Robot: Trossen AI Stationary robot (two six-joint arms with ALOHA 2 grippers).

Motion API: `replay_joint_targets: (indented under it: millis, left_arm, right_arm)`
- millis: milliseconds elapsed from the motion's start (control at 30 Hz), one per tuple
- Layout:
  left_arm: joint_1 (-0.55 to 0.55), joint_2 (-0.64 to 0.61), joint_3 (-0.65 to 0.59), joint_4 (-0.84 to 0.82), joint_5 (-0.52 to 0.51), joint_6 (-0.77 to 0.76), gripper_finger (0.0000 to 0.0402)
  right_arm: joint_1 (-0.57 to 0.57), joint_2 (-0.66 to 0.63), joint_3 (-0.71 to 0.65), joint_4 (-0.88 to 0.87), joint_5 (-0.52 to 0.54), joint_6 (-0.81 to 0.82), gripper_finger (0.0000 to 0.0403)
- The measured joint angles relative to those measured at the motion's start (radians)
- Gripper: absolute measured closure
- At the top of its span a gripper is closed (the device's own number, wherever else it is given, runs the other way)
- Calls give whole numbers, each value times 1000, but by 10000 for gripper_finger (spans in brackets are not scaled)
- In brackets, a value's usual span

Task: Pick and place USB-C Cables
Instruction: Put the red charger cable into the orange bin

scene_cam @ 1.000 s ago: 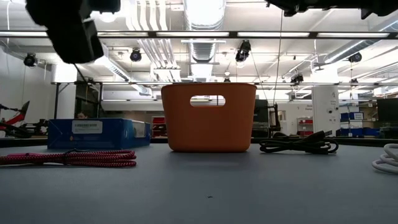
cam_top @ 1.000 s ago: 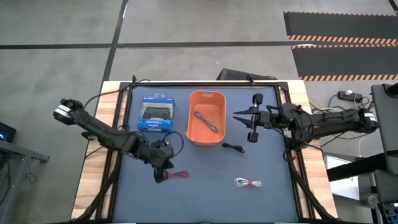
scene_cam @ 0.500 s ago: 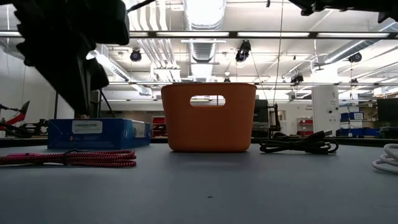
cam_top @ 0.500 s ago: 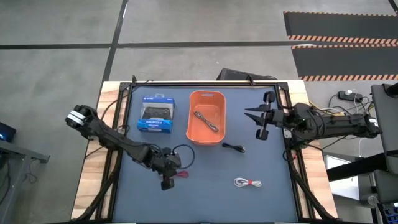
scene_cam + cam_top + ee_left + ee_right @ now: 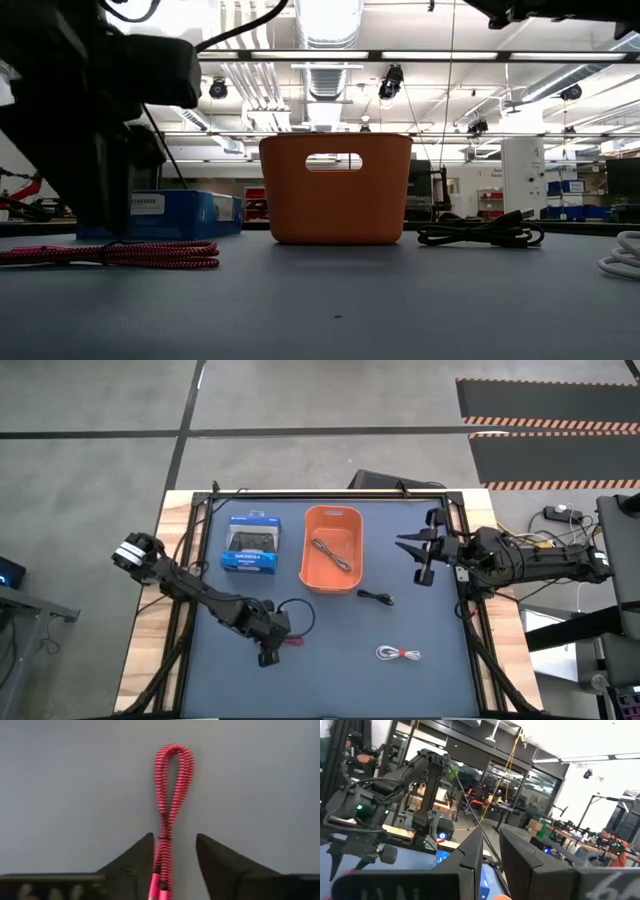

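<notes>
Two dark fingers of the left gripper (image 5: pixel 174 857) stand apart on either side of the red cable (image 5: pixel 170 795), whose tail end runs down between them while its loop stretches away ahead on the grey table (image 5: pixel 75 780). The fingers are spread with a gap on both sides of the cord, so nothing is held yet; the straddle looks set up for a pinch across the narrow bundle. In the high view the left gripper (image 5: pixel 268 650) sits low over the mat, its arm stretching in from the table's left edge with the wrist turned down, and the red cable (image 5: pixel 293 641) pokes out just beside it.

Farther off, toward the middle of the table, the black cable (image 5: pixel 376 598) lies loose, just short of the orange bin (image 5: pixel 333 582), and the white cable with a red tie (image 5: pixel 399 654) lies well apart to the side. Beyond those, the grey cable (image 5: pixel 333 552) already rests inside the orange bin, which suggests that bin is where the rest are meant to go. A blue-and-black box (image 5: pixel 250 545) sits beside the bin.

Farthest away, the right gripper (image 5: pixel 421 550) waits raised near the table's right edge, arm held roughly level, its fingers nearly together around nothing.
</notes>
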Motion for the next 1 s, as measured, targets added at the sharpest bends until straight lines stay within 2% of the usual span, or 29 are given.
replay_joint_targets:
  millis: [100,200,400,667,800,1000]
  left_arm:
    - [0,0,-3,1,-9,47,231]
    - [-2,8,-5,3,-30,69,217]
    - [-6,38,-7,7,-35,80,214]
    - [-13,72,-7,35,-51,167,215]
    - [-17,72,-12,36,-79,179,240]
    - [-18,72,-16,34,-93,174,316]
  right_arm:
    - [0,0,0,-3,13,5,347]
    - [0,0,0,-4,13,1,347]
    - [0,0,0,-6,13,5,347]
    - [0,0,0,-13,14,6,347]
    - [0,0,0,-18,14,9,347]
    - [0,0,0,-27,14,26,346]
